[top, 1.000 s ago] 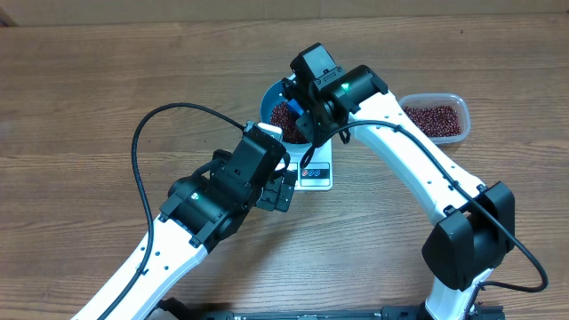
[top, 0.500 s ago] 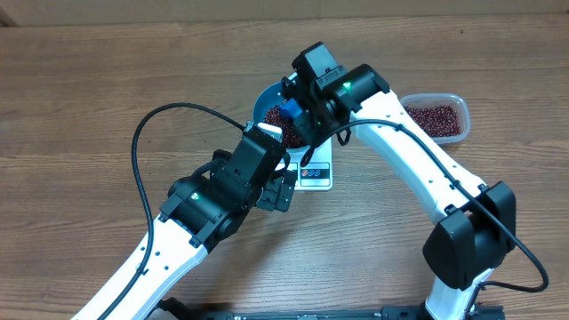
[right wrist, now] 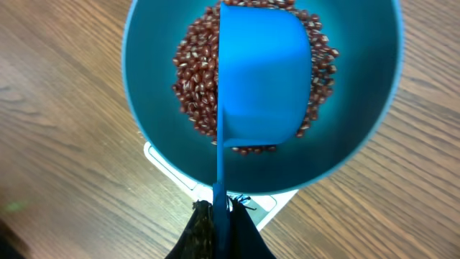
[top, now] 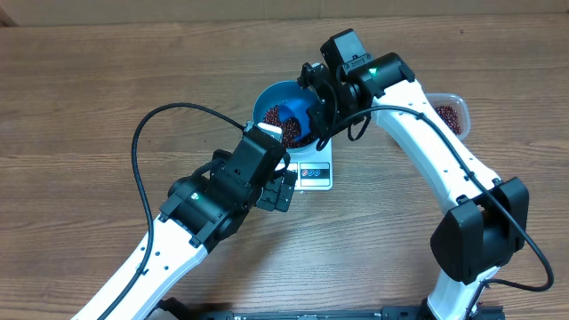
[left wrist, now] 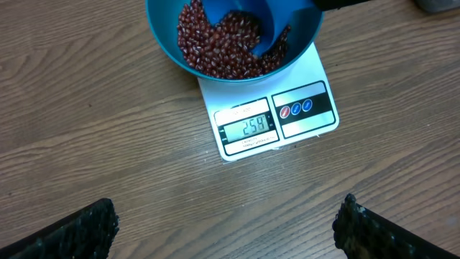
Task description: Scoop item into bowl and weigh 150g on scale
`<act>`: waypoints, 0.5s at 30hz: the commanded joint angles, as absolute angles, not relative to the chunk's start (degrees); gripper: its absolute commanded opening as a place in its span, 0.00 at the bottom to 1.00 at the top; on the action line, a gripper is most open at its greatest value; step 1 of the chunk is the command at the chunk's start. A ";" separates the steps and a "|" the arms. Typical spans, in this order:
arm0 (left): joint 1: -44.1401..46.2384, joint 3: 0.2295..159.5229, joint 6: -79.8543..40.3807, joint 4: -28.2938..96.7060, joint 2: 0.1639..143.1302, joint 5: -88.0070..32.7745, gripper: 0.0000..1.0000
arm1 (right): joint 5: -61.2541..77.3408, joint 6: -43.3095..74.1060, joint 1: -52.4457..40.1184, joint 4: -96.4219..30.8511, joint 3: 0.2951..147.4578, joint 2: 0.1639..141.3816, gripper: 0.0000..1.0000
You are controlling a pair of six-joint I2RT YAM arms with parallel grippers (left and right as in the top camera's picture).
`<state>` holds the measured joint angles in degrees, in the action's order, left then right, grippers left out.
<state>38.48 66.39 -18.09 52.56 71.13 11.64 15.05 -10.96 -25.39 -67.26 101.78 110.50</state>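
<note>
Beans point(right wrist: 192, 101), dark red-brown and plenty of them, lie heaped in the blue bowl point(top: 267, 92), and the bowl sits squarely on the white scale point(left wrist: 316, 75) in the middle of the wooden surface point(top: 89, 89). Over the bowl comes the right pincer point(right wrist: 220, 216), clamped tight on the thin handle of a blue scoop point(right wrist: 262, 72). From the right wrist view the handle shows edge-on as a narrow line, and the cup is rolled onto its side, bulging over the right half of the bean pile inside the rim. Whether the cup touches the beans, I cannot tell. Down at the scale's near edge, the display point(left wrist: 248, 127) is lit and looks to read 259, with 3 small round buttons point(left wrist: 296, 108) in a dark panel just beside it. The left pincer point(left wrist: 226, 223) hangs above the bare surface near that display edge, spread wide, gripping nothing, its 2 dark fingers point(left wrist: 72, 230) showing only at the bottom corners of its own camera view. Off to the far right, a clear tub point(top: 455, 100) with more beans peeks out from behind the right arm, well apart from the bowl.
</note>
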 commanded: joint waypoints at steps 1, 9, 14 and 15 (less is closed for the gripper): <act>38.17 67.66 -18.24 52.47 70.43 12.01 1.00 | 18.15 -10.92 -24.93 -67.22 102.52 109.71 0.04; 38.17 67.66 -18.24 52.47 70.43 12.01 1.00 | 22.81 -10.52 -21.69 -67.64 102.52 109.71 0.04; 38.17 67.66 -18.24 52.47 70.43 12.01 1.00 | 30.74 -10.52 -17.52 -67.61 102.52 109.71 0.04; 38.17 67.66 -18.24 52.47 70.43 12.01 1.00 | 31.51 -10.52 -16.64 -67.61 102.52 109.71 0.04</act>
<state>38.48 66.39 -18.09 52.58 71.13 11.64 25.65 -10.70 -19.05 -67.75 101.78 110.50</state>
